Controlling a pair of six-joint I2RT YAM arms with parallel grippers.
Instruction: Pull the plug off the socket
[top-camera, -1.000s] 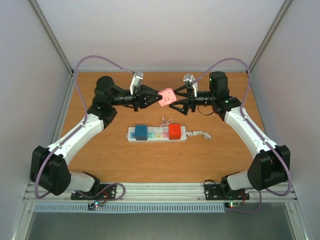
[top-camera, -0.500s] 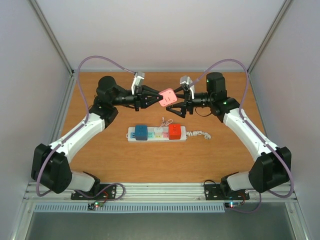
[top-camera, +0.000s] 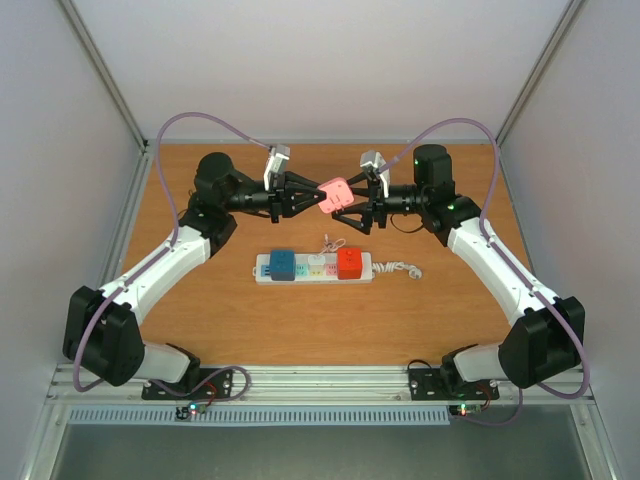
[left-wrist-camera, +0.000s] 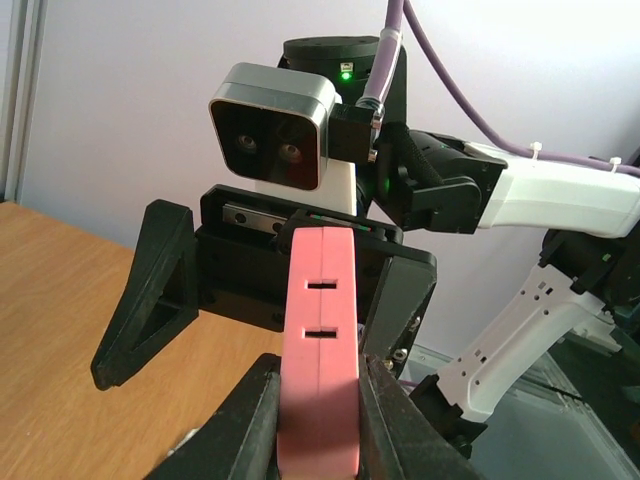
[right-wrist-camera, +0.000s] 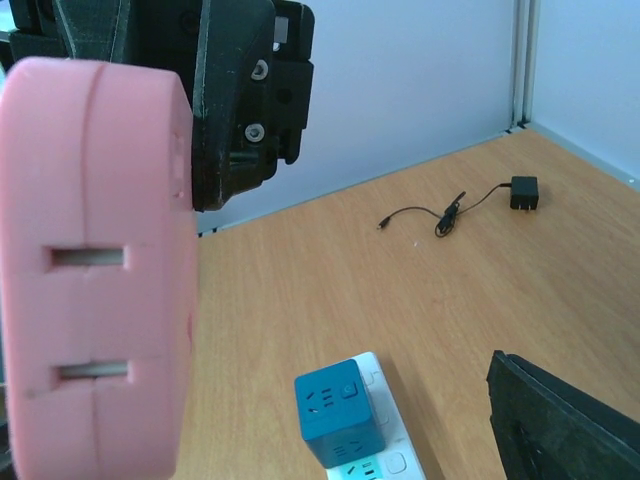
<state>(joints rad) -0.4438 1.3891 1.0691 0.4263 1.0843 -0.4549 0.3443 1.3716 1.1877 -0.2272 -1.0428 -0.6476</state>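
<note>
While the left pincer (top-camera: 320, 198) pinches a pink, two-slotted plug (left-wrist-camera: 320, 340), the right pincer (top-camera: 347, 201) stands spread beside it.

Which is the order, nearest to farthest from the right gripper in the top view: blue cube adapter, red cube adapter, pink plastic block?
1. Pink plastic block, between the left gripper's fingers.
2. Red cube adapter, on the white power strip's right part.
3. Blue cube adapter, at its left end.
</note>
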